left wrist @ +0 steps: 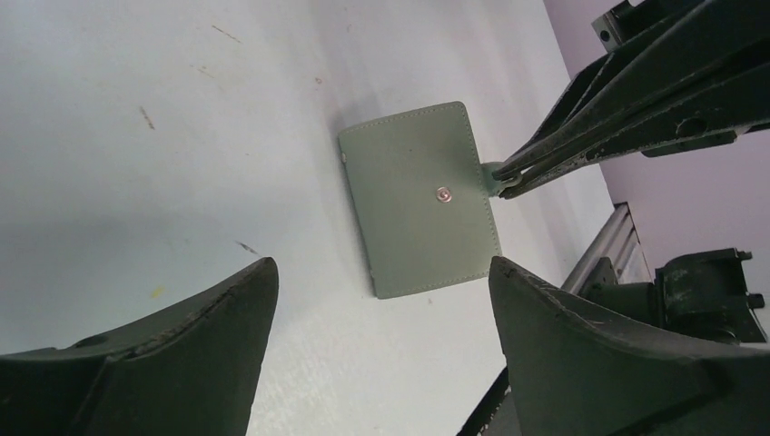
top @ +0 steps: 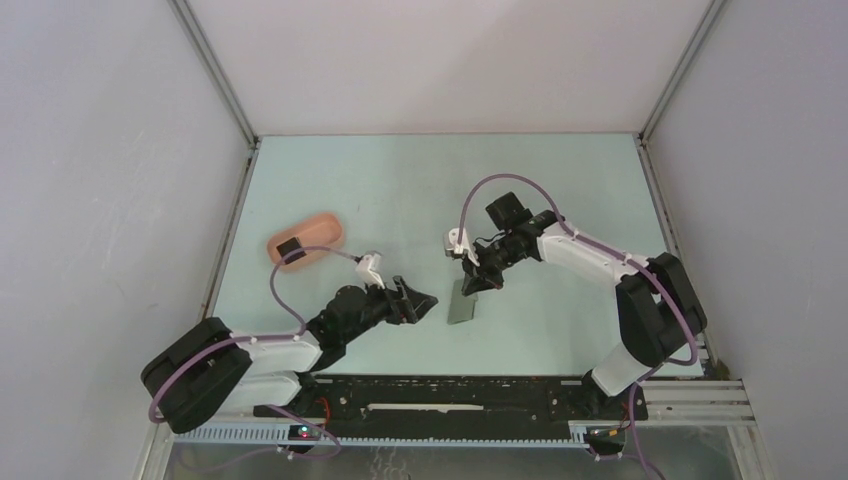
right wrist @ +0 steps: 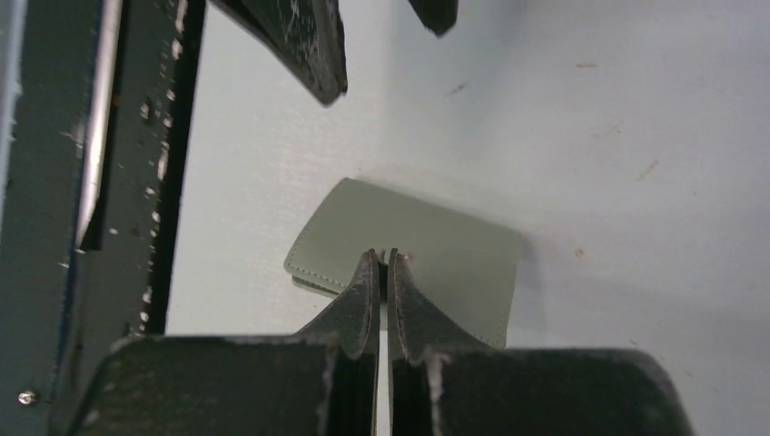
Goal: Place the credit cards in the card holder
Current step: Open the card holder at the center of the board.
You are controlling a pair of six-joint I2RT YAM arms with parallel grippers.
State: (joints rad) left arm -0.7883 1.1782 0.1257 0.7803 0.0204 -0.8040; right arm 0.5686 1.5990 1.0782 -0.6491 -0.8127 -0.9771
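Standing here, I'd say very little of this job is done. The small flat grey-green folding card holder point(top: 462, 308) is held shut in the air above the pale green table point(top: 400, 190) with its round metal snap point(left wrist: 442, 193) facing up, and I can't pick out any credit cards, in it or beside it. A small dark object point(top: 290, 247) sits in the pink oblong tray point(top: 335, 232), well apart at 10 o'clock from the holder, but it's too small for me to say what it is. The holder is over the near half of the table, between the two arms. Seen from above, its long axis runs roughly from 12 to 6 o'clock, leaning a little, and the short tab point(left wrist: 491, 178) on one long edge points towards about 2 o'clock. The right gripper point(top: 478, 283) comes in from that side, its fingers pressed together on the tab with no gap showing. The left gripper point(top: 418, 300) hangs just beside the holder at its 9 o'clock, not touching it, with its fingers point(left wrist: 182, 354) spread wide. My guess is that the step in hand is pulling the flap open. After that, every card has yet to be found, lifted and slid inside.
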